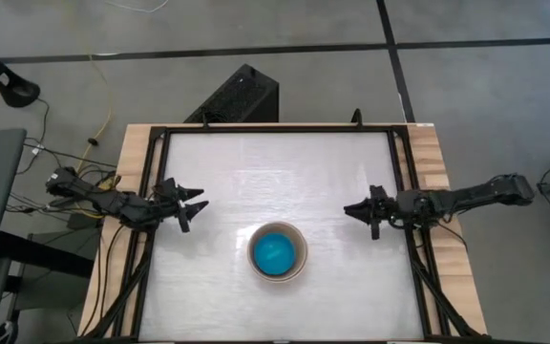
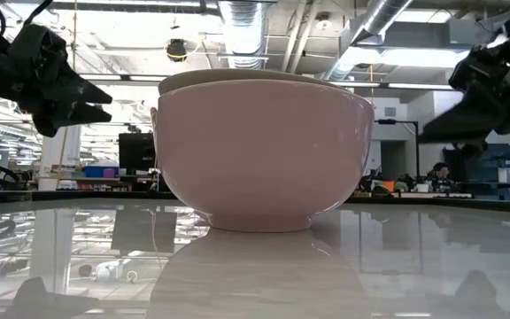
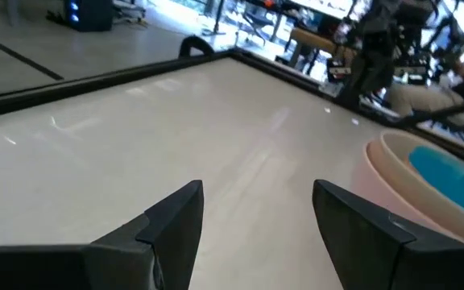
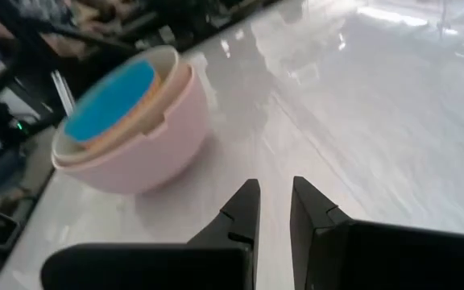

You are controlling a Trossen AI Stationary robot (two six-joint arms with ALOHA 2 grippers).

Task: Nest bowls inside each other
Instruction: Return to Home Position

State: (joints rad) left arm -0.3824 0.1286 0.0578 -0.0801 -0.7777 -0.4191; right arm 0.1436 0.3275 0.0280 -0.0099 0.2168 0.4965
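The bowls point(image 1: 277, 251) stand nested in one stack, a little nearer than mid-table. The salmon-pink bowl point(image 2: 264, 159) is outermost and rests by its foot on the white table top. A cream rim point(image 4: 167, 60) shows inside it, with a blue bowl point(image 4: 111, 97) innermost. My left gripper point(image 1: 199, 201) hovers open by the table's left edge, pointing toward the stack point(image 3: 425, 185) and well clear of it. My right gripper point(image 1: 349, 208) hovers by the right edge, with only a narrow gap point(image 4: 274, 197) between its fingers and nothing in it.
A black rail frame point(image 1: 401, 191) runs around the white table top, with wooden strips outside it. A black box point(image 1: 242, 96) stands beyond the far edge. Bare table lies between each gripper and the stack.
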